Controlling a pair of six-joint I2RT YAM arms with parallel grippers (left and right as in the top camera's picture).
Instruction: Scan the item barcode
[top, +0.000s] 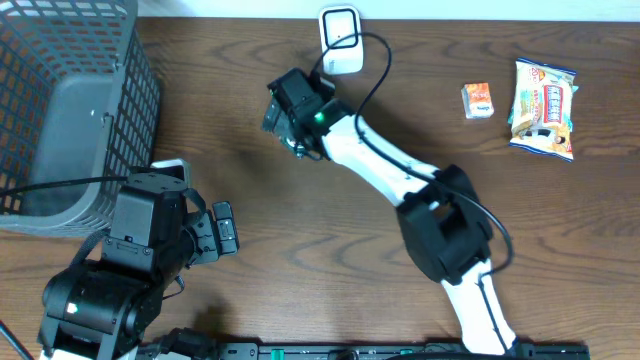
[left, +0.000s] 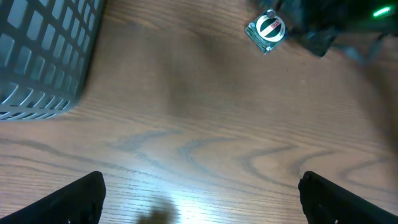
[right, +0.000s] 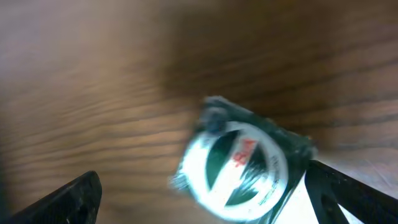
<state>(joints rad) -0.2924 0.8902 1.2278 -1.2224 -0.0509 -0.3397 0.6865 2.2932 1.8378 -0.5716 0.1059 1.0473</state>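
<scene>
Hanging over the wooden table (top: 300, 250), the right gripper (right: 200, 169) had its fingers spread wide and gripped nothing. A small packet (right: 239, 165) with a round white-and-green label sat beneath and between them, closer to the right-hand finger. The view was too blurred to tell whether it touched that finger. A white scanner (top: 340, 42) stood near this gripper, on its far side. A small orange box (top: 478, 100) and a snack bag (top: 545, 108) lay well off to its right. The left gripper (left: 200, 180) was likewise opened wide and empty, high above bare wood. The packet lay ahead of it and to the right, well apart. A grey basket (top: 70, 100) stood ahead to its left.
</scene>
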